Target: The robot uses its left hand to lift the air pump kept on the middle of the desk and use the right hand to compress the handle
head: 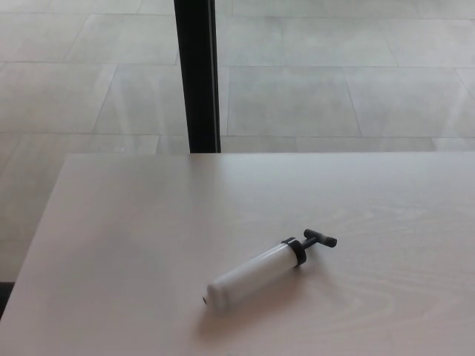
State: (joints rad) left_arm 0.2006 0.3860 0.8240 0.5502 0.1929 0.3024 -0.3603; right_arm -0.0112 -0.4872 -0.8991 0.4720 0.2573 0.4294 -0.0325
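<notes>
The air pump point(260, 272) lies on its side on the pale wooden desk point(133, 245), a white cylinder with a black collar and a black T-handle point(319, 239) pointing to the upper right. Its nozzle end faces the lower left. Neither of my hands shows in the head view.
A black vertical post point(197, 74) stands just behind the desk's far edge. Beyond it is a tiled floor point(334, 89). The desk's left edge runs diagonally down to the lower left corner.
</notes>
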